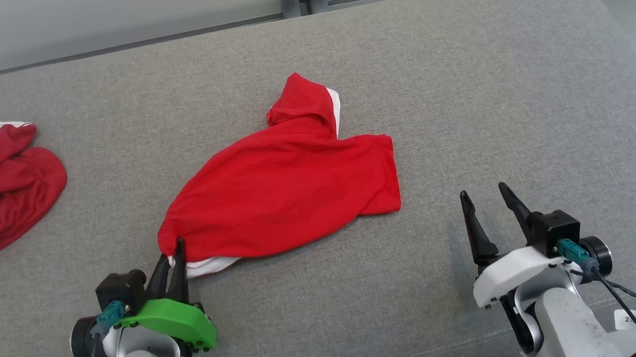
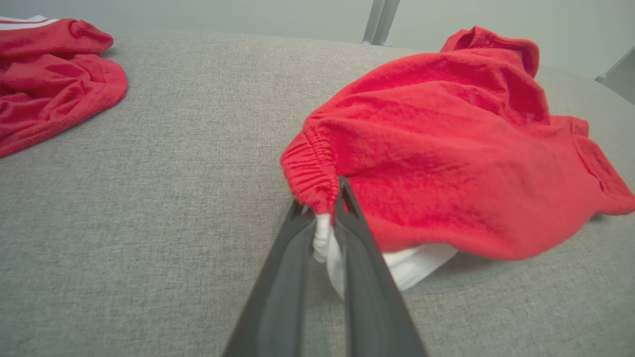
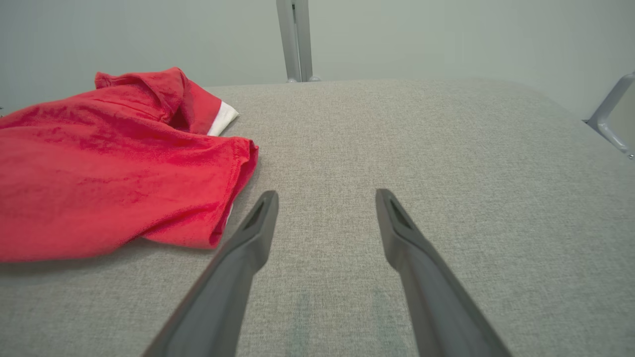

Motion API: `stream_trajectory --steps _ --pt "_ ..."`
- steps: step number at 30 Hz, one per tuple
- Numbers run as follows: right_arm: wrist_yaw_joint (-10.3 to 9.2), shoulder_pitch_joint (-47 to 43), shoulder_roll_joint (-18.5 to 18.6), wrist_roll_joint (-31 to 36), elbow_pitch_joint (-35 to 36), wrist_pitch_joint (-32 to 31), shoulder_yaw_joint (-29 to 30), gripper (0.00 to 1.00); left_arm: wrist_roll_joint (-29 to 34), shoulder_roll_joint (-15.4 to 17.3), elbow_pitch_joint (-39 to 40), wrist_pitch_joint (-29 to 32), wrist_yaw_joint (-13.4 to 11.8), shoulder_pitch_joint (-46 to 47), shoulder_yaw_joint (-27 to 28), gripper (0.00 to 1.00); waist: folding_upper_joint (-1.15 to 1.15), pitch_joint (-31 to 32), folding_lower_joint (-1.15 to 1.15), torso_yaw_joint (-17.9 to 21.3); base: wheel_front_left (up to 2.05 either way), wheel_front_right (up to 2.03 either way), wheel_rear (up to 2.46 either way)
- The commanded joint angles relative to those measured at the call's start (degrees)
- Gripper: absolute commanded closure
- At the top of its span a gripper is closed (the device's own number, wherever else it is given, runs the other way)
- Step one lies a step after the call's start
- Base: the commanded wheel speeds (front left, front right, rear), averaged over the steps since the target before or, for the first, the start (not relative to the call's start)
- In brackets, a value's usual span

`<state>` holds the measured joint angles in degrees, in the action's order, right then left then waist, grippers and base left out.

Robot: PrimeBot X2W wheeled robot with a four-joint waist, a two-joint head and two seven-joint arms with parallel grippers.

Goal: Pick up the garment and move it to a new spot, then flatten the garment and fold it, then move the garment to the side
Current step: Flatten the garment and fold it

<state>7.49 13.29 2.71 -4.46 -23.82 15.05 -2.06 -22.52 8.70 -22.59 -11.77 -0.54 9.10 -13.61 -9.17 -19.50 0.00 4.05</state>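
Dark left fingers [image 2: 362, 267] pinch almost closed on the gathered waistband corner of the red garment [image 1: 286, 196], which lies crumpled mid-way on the grey surface [image 1: 481, 96]. Beside its hem, the right fingers [image 1: 477, 230] stand wide apart and empty. This looks like the flattening step. Next it needs letting go and spreading flat where it lies, clear of the other red clothing [image 1: 12, 181].

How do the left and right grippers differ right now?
The left gripper is shut on a corner of the red garment; the right gripper is open and holds nothing. The left touches cloth; the right sits apart from it, over the grey cushion. The left's housing is green, the right's white. Both have long dark fingers.
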Motion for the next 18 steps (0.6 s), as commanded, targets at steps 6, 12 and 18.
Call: stream_trajectory --steps 6,12,18 --pt "0.00 1.6 0.2 -0.6 -2.3 0.1 -3.0 0.00 -0.9 -0.7 -7.5 -2.5 -1.0 4.8 2.2 0.00 0.00 0.3 0.00 0.2 0.00 0.00 0.00" --pt "0.00 2.3 0.1 -1.4 -4.5 0.1 -5.9 0.00 -0.3 -1.3 -10.4 -3.4 0.0 5.3 3.4 0.00 0.00 1.2 0.00 -1.7 0.00 0.00 0.00" --pt "0.00 4.0 0.2 -2.1 -9.1 0.0 -7.5 0.00 2.0 -2.3 -4.1 -3.4 0.4 2.5 5.1 0.00 0.00 1.5 0.00 -5.6 0.00 0.00 0.00"
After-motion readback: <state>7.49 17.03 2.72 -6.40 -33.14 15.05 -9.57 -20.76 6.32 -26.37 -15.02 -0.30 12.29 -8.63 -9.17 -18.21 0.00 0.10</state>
